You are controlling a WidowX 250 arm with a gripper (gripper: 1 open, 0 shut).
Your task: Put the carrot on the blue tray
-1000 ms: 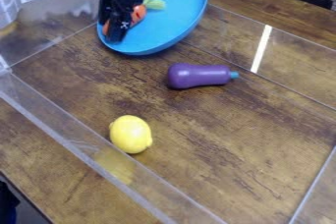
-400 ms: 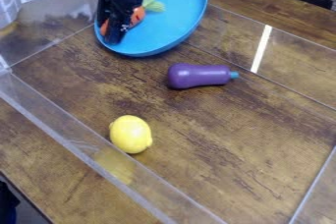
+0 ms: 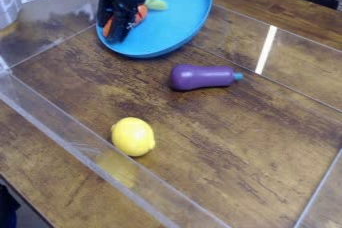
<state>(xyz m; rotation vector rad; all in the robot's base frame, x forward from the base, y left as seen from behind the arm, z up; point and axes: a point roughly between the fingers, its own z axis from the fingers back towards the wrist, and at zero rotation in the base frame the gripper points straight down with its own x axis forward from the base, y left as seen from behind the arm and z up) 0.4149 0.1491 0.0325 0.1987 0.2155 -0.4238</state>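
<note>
while the dark gripper point(image 3: 118, 16) comes in over the upper left of the view, the carrot point(image 3: 139, 12) lies at the blue tray point(image 3: 179, 34), within its raised rim and toward its left side. only bits of the carrot's orange body show, on either side of the gripper's dark parts, and its green leafy top points up and to the right, over the tray's light-blue floor. the gripper hides much of the orange body, and its fingers are too dark and blurred to tell whether they are spread, pressed together or pinching the carrot.

the tray sits at the top of the worktop point(image 3: 160, 132), its upper edge cut off by the view. below and to the right of the tray, apart from it, the purple eggplant point(image 3: 201, 77) lies on its side on the brown wood-look surface, its blue-green stem end pointing right. farther down and to the left, well apart from both, is the yellow lemon point(image 3: 132, 136), close to a clear strip point(image 3: 100, 157) that runs slantwise along the left side. a short white stripe point(image 3: 266, 49) marks the surface to the right of the tray, above the eggplant and its stem end.
</note>
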